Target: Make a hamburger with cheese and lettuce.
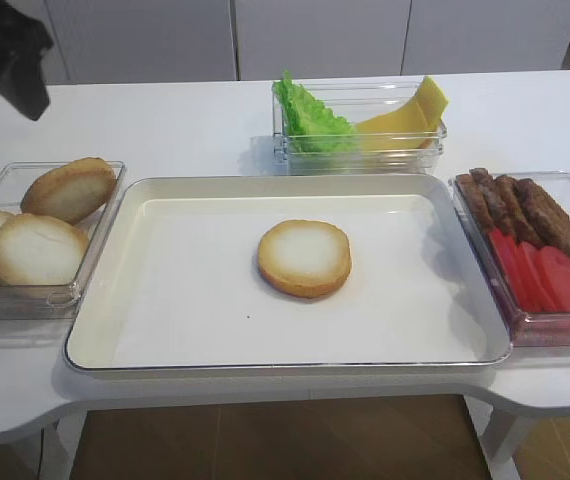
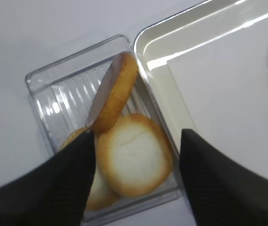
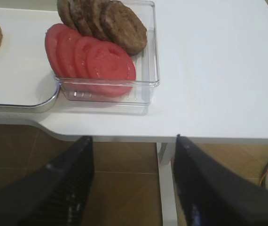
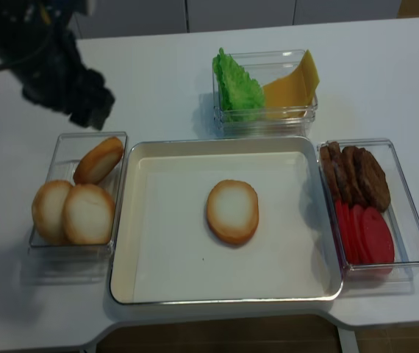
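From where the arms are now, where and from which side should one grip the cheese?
Grip the upper corner of the cheese, coming from above. The slices lean tilted in the clear box, and that corner rises over the rim with free space around it. The lettuce fills the left half, so stay on the right.

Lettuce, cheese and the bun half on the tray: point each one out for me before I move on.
lettuce (image 1: 310, 118), exterior high view, middle of the green ruffled leaf.
cheese (image 1: 412, 113), exterior high view, flat yellow face of the slice.
bun half (image 1: 304, 256), exterior high view, centre of its pale top face.
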### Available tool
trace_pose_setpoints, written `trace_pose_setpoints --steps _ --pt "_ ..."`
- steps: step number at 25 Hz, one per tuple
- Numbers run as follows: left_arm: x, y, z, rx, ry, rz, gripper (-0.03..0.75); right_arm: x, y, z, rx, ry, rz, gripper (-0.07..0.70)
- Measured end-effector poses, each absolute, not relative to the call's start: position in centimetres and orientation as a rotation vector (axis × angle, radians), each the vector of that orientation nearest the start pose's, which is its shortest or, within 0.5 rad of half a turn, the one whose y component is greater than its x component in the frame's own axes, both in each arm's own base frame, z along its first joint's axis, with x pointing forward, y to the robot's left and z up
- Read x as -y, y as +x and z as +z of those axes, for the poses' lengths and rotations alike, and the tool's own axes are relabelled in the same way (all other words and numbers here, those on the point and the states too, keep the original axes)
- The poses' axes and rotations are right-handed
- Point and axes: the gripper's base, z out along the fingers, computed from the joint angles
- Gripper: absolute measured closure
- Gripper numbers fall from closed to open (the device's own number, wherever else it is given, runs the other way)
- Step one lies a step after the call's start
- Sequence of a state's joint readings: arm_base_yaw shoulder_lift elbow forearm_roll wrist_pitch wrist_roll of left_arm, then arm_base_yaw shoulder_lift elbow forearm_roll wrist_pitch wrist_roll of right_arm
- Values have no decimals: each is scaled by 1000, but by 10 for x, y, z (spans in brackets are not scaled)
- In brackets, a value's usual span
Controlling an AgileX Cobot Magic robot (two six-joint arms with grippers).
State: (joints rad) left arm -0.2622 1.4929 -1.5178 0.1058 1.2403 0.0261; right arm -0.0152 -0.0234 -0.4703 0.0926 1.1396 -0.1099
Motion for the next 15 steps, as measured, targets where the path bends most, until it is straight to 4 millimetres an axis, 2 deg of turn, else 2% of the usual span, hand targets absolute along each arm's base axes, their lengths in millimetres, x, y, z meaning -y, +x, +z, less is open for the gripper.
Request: trace_pose_setpoints --steps 4,8,15 --pt "41 270 372 -2690 295 97 291 -8 -9 263 -2123 -109 38 205" --pt "19 235 375 -2679 195 113 291 -8 -9 263 -2123 -109 38 205" --pt "4 166 384 -2582 79 102 291 -8 -9 263 -2123 -109 38 205"
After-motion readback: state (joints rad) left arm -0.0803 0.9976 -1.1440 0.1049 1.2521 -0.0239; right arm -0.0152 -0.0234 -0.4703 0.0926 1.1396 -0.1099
